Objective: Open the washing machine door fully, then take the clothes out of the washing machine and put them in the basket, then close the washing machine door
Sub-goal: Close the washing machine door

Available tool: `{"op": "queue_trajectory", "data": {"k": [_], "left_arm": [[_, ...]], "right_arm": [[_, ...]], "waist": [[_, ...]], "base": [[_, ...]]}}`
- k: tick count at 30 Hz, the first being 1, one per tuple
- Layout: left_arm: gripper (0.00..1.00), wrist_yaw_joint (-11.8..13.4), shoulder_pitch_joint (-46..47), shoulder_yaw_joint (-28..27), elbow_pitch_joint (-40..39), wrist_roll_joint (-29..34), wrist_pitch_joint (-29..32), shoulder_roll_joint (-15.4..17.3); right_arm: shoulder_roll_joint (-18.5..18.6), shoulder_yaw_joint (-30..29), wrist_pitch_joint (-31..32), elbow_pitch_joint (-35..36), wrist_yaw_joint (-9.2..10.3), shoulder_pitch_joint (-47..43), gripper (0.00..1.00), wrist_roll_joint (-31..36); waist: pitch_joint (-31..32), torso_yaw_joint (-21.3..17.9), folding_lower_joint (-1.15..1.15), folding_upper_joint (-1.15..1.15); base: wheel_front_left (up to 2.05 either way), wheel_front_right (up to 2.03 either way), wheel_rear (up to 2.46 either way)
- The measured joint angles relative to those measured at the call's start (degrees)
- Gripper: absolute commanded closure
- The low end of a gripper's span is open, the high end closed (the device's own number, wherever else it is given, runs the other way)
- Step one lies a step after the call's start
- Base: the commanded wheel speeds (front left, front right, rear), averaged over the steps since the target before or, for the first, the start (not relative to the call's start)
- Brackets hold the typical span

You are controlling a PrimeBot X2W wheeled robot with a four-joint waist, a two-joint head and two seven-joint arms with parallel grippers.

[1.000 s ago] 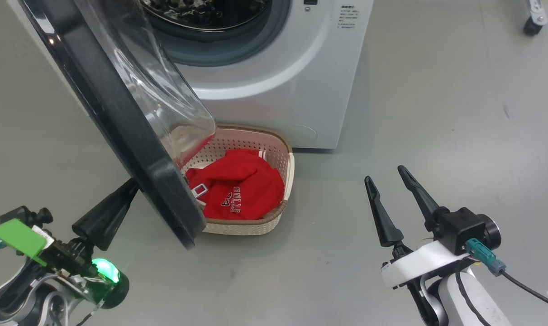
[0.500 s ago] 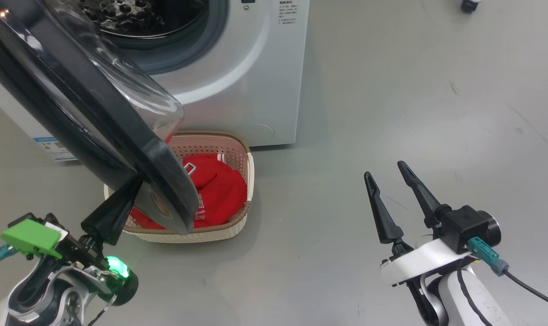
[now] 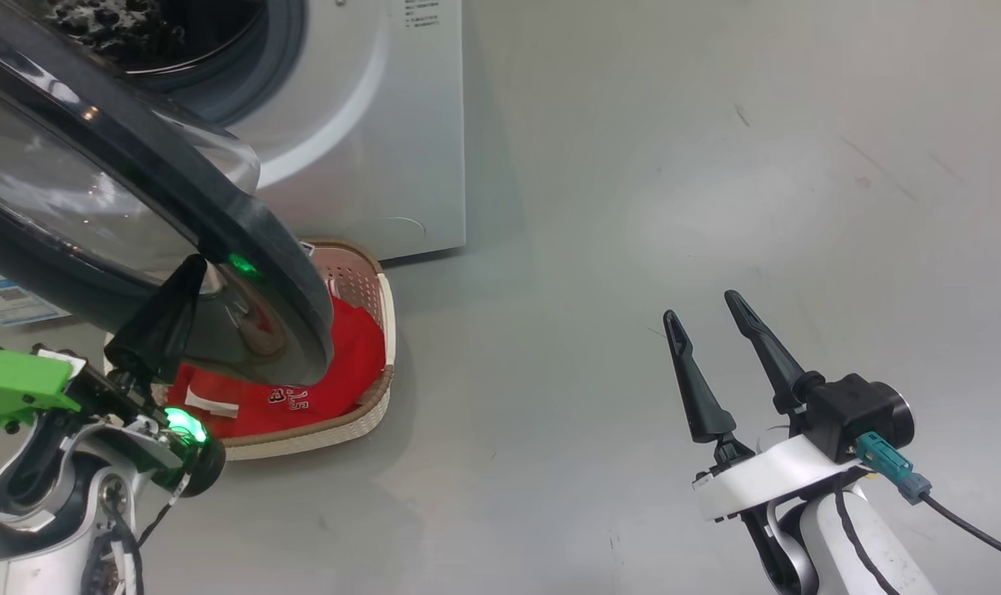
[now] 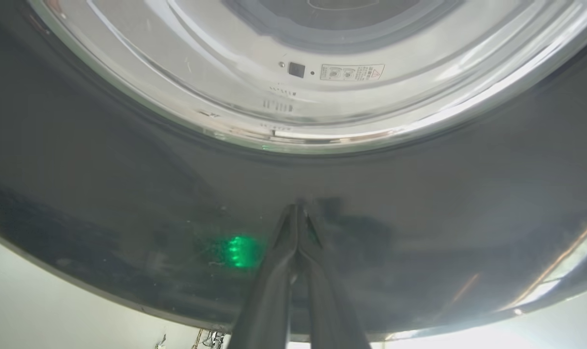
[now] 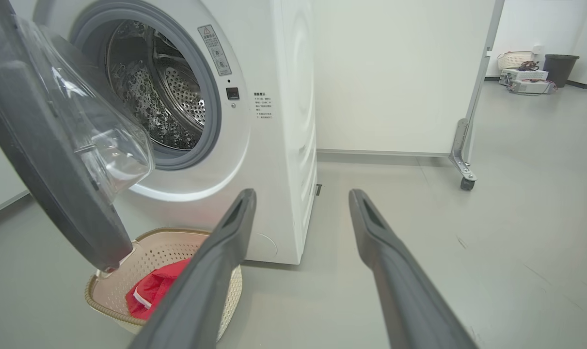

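Note:
The white washing machine (image 3: 384,124) stands at the upper left with its steel drum (image 5: 162,97) exposed. Its door (image 3: 252,240), a black rim around clear glass, hangs partly open over the basket (image 3: 368,405). Red clothes (image 3: 343,364) lie in the basket, half hidden by the door. My left gripper (image 3: 193,266) is shut, and its tips (image 4: 298,206) touch the outer black face of the door (image 4: 128,169). My right gripper (image 3: 701,306) is open and empty above bare floor, well right of the basket. The right wrist view looks past the right gripper (image 5: 303,194) at the machine (image 5: 283,145), the door (image 5: 46,160), the basket (image 5: 162,242) and the clothes (image 5: 152,291).
A pale partition on a caster wheel (image 5: 465,182) stands right of the machine. Far behind it are a dark bin (image 5: 560,68) and some boxes. Grey floor spreads wide to the right. A blue sticker (image 3: 8,302) shows low on the machine's front.
The head camera has turned, shifting the whole picture left. The door now covers more of the basket and clothes, with my shut left gripper still against its outer face. The right gripper has moved level.

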State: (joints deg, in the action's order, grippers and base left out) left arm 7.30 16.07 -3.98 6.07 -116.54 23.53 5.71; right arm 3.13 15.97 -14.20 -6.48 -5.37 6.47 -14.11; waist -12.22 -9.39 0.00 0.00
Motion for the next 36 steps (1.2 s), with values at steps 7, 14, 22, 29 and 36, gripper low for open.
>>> {"op": "queue_trajectory", "data": {"k": [7,14,22,29,36], "left_arm": [[1.0,-0.6,3.5,-0.7,1.5,0.1,-2.0,-1.1],[1.0,-0.9,6.8,1.3,3.1,0.7,-2.7,-2.0],[1.0,-2.1,9.3,1.9,6.1,1.3,-4.4,-2.5],[1.0,-4.0,9.8,4.2,8.4,3.4,-3.6,-2.5],[1.0,-7.1,8.3,6.5,9.3,5.9,-2.1,-2.1]], "right_arm": [[-0.1,-0.4,0.0,0.3,0.3,-0.3,0.0,-0.3],[-0.2,-1.2,0.0,0.8,0.58,-0.9,0.0,-0.4],[-0.3,-1.3,0.0,1.2,0.83,-1.3,0.0,-0.4],[-0.3,-1.8,0.0,2.1,0.98,-1.3,0.0,-0.4],[-0.4,-3.3,0.0,2.7,1.09,-1.4,0.0,-0.6]], "waist": [[-1.0,-3.1,0.0,0.0],[-1.8,-4.3,0.0,0.0],[-2.2,-4.1,0.0,0.0],[-2.1,-2.8,0.0,0.0],[-1.0,-0.7,0.0,0.0]], "base": [[0.0,0.0,0.0],[0.0,0.0,0.0],[0.0,0.0,0.0],[0.0,0.0,0.0],[0.0,0.0,0.0]]}}
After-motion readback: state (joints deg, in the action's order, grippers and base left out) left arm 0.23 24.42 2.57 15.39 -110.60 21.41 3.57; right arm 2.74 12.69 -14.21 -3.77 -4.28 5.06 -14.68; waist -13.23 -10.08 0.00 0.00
